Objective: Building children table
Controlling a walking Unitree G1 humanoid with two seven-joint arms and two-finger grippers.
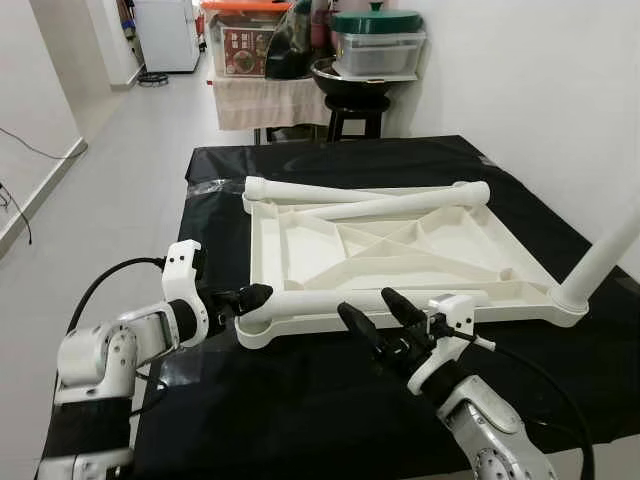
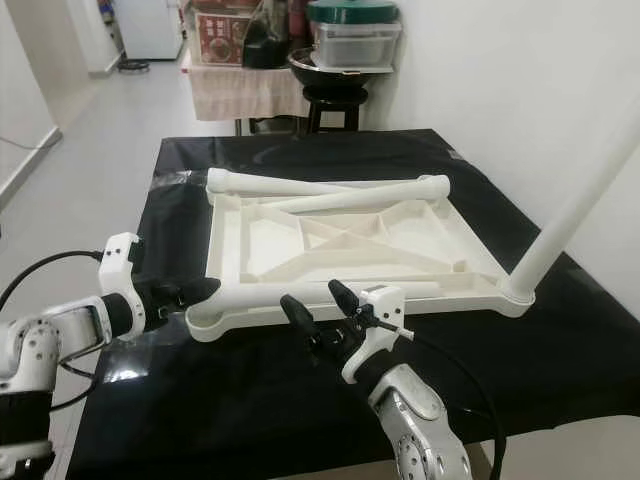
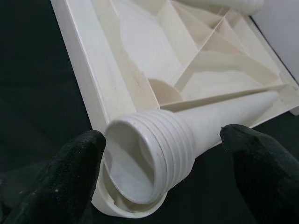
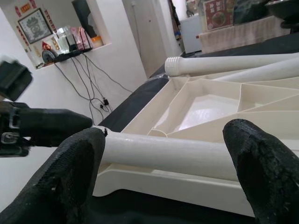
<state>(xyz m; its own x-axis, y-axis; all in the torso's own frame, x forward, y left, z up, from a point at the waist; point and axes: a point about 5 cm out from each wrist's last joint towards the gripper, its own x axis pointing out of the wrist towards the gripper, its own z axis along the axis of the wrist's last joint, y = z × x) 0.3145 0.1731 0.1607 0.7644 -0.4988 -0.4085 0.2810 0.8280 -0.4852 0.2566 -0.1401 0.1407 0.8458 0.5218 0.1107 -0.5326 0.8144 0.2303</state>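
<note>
Between the parted fingers of the left gripper (image 1: 262, 294) lay the table leg's (image 1: 380, 299) threaded end; the right gripper (image 1: 381, 312), fingers likewise apart, hovered beside its shaft.

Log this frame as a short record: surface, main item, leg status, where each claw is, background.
surface: black-covered table
main item: white tabletop lying upside down, ribs showing
fitted leg: one leg stands upright in the near right corner
loose legs: near leg along the near edge, two more at the far edge
left claw: open, at the threaded end of the near leg by the near left corner socket
right claw: open, just short of the near leg's middle
background: stool with stacked containers
</note>
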